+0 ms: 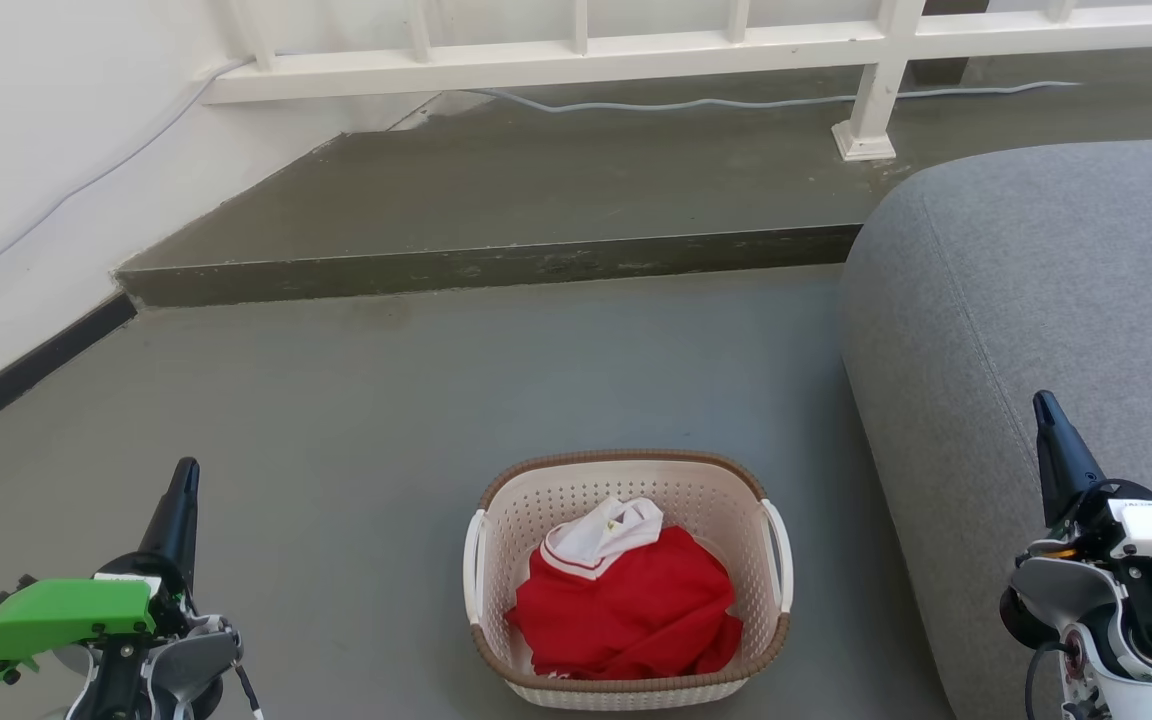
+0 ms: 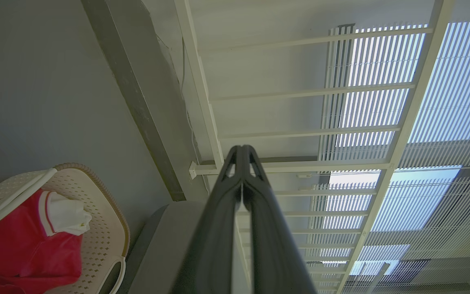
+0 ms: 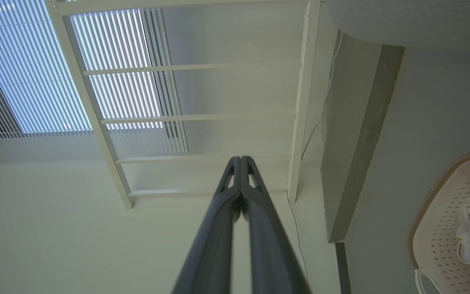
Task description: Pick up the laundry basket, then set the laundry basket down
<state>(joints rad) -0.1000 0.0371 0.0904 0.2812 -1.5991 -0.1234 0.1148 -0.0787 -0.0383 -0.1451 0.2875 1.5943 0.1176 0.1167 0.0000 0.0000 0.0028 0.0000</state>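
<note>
The laundry basket (image 1: 626,470) stands on the grey floor at the bottom centre of the head view: cream perforated plastic, brown woven-look rim, white side handles, holding a red and white garment (image 1: 626,600). My left gripper (image 1: 186,472) is at the lower left, well apart from the basket, fingers shut and holding nothing. My right gripper (image 1: 1044,402) is at the lower right in front of the sofa, also shut and holding nothing. The left wrist view shows the basket (image 2: 104,228) at its lower left beside the shut left gripper (image 2: 242,149). In the right wrist view the basket (image 3: 435,237) sits at the lower right, the right gripper (image 3: 241,159) shut.
A grey sofa (image 1: 1046,300) rises close to the basket's right. Behind the basket a raised concrete step (image 1: 496,268) crosses the floor, with a white railing (image 1: 576,60) and a cable on it. A white wall (image 1: 26,180) with dark skirting runs along the left.
</note>
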